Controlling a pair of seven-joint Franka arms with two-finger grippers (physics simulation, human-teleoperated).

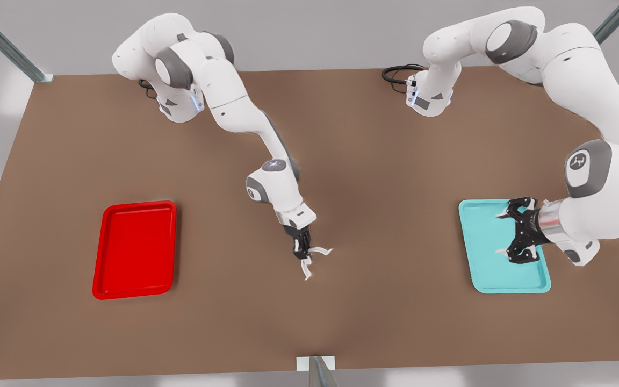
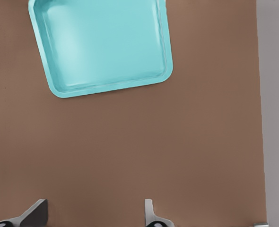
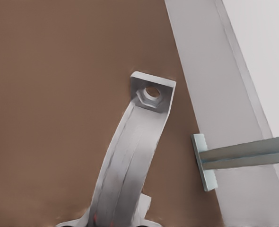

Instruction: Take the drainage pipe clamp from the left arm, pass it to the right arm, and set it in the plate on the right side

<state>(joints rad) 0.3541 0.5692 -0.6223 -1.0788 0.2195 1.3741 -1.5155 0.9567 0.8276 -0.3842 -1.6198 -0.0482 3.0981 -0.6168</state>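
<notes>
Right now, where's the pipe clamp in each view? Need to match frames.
Front view: drainage pipe clamp at table centre, held by the right gripper, between the plate and the teal tray.
Left wrist view: not in it; teal tray and open left gripper.
Right wrist view: the clamp fills the middle, bolt tab outward.
Shared landmark: brown table.

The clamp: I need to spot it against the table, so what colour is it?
Silver-grey, clearest in the right wrist view, where the right gripper holds the clamp.
</notes>
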